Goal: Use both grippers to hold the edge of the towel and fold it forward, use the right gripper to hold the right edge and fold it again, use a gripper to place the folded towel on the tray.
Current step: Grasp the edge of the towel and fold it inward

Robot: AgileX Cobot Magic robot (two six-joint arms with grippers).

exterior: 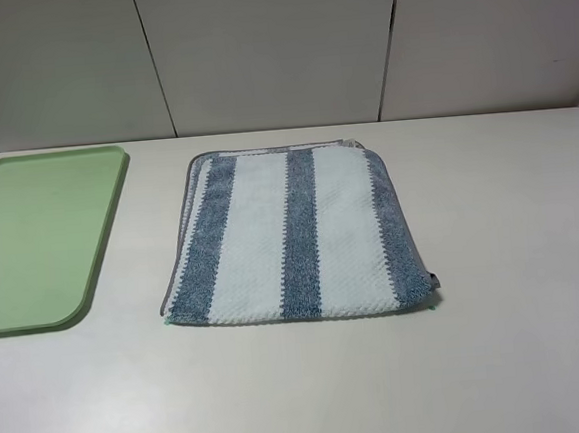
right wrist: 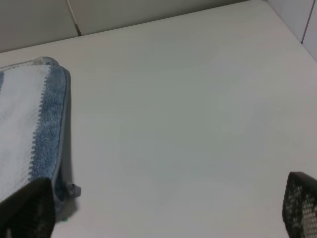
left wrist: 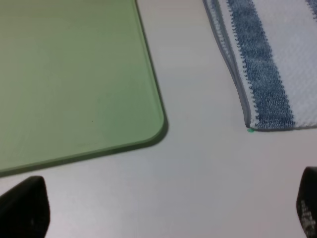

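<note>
The towel (exterior: 291, 236), striped blue-grey and pale white-blue, lies flat at the middle of the table, and its left side shows stacked layers. Its right edge (exterior: 404, 238) ends in a blue-grey stripe. The pale green tray (exterior: 40, 236) lies to the towel's left, with nothing on it. Neither gripper shows in the exterior high view. In the left wrist view my left gripper (left wrist: 166, 210) is open above bare table, between the tray's corner (left wrist: 156, 129) and the towel's near left corner (left wrist: 267, 119). My right gripper (right wrist: 163, 213) is open beside the towel's right edge (right wrist: 59, 114), holding nothing.
The white table (exterior: 510, 209) stretches right of the towel to its right edge. A grey panelled wall (exterior: 266, 48) stands behind the table. A small grey tag (right wrist: 73, 189) sticks out at the towel's near right corner.
</note>
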